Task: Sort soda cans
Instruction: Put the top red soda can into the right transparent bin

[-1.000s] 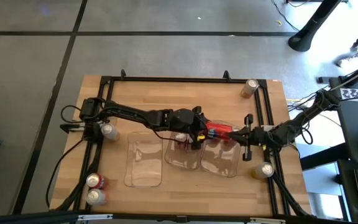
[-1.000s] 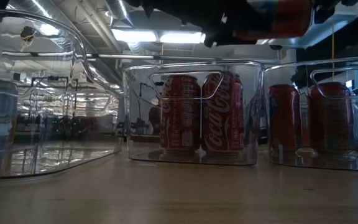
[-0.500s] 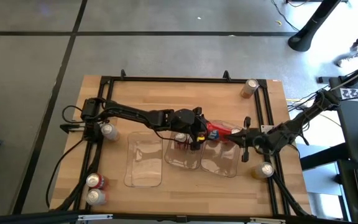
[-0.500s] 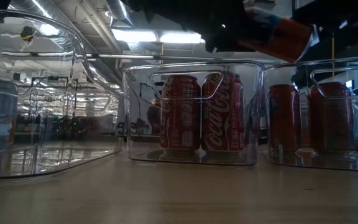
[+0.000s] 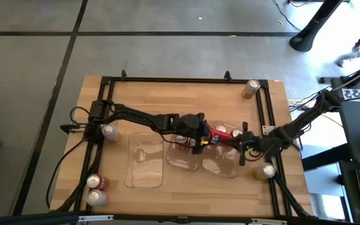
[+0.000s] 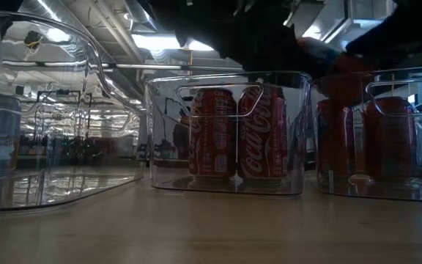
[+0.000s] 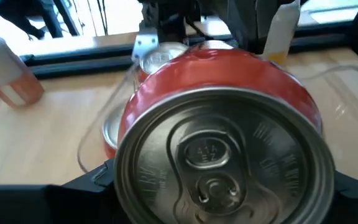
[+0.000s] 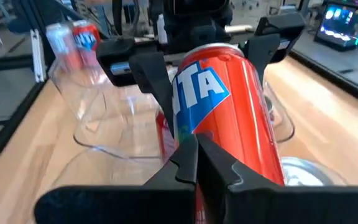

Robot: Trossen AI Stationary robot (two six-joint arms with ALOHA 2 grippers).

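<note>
My left gripper (image 5: 206,133) reaches from the table's left and holds an orange-red soda can with blue lettering (image 5: 216,134) (image 8: 222,106). The can's silver top (image 7: 222,155) fills the left wrist view. It hangs tilted over the right clear tray (image 5: 224,164). My right gripper (image 5: 233,142) (image 8: 194,152) is shut, close against the can's other end. Two red cans (image 6: 240,132) stand in the middle tray (image 5: 181,161). More red cans (image 6: 365,139) stand in the right tray. My left gripper pinches the can between its two fingers (image 7: 98,177), one on each side of the body at the top end (image 7: 135,118). It comes slanting down from the table's left, along the can. The can is tilted, bottom end lower, over the right tray. My right gripper's shut fingers (image 8: 173,165) lie against the can's lower end; whether they touch it, I cannot tell.
An empty clear tray (image 5: 145,164) lies left of the middle one. Loose cans stand at the table's left edge (image 5: 109,131), near left corner (image 5: 95,182) (image 5: 94,197), far right corner (image 5: 251,87) and near right (image 5: 267,170). A black frame (image 5: 167,80) rims the table.
The held can has gone from level, high above the trays, to tilted with its bottom end down at the right tray's rim. My left gripper has come down and slightly toward the near edge. My right gripper has followed toward the table's left and near edge.
</note>
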